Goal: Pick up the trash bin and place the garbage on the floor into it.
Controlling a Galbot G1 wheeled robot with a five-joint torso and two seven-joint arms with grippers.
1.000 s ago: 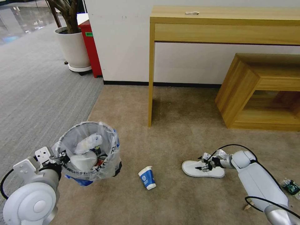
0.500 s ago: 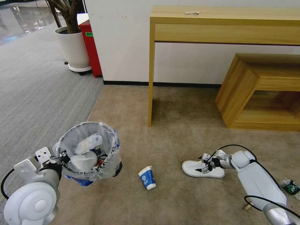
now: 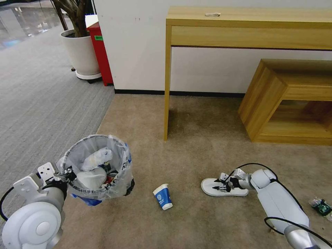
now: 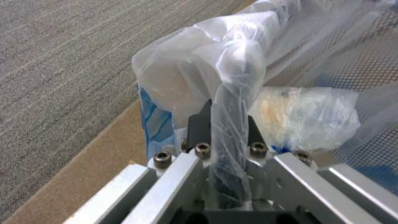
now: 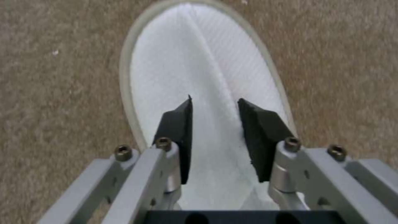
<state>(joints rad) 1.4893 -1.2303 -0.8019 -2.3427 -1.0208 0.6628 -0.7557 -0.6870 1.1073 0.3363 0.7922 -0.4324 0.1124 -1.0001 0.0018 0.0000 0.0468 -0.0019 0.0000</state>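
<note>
Slipper point(image 3: 224, 187), white and flat on the beige floor point(image 3: 193, 155), is the piece the coming move turns on. From the head view it lies with its long axis running from 9 to 3 o'clock, and the right claw point(image 3: 221, 185) sits low over its middle, reaching in from the 3 o'clock side along that axis; the right arm is clearly the nearer one. The blue-white paper cup point(image 3: 163, 196) lies on its side well apart at 9 o'clock from the slipper, and a small green-label piece point(image 3: 322, 205) lies off at 3 o'clock. At the lower left the left claw point(image 3: 67, 172) holds the trash bin point(image 3: 98, 167) by its near rim, clear of the carpet, with white litter already inside the liner. In the left wrist view the left claw point(image 4: 226, 124) is clamped on a twisted fold of the clear liner over the rim of the bin point(image 4: 365, 68). In the right wrist view the right claw point(image 5: 213, 118) stands narrowly parted with its dark pads either side of the raised centre strap of the slipper point(image 5: 199, 68), the toe pointing straight away at 12 o'clock; the pads look close to the strap, but whether they yet pinch it I cannot tell. As I judge it, a plain closing here would take the strap.
</note>
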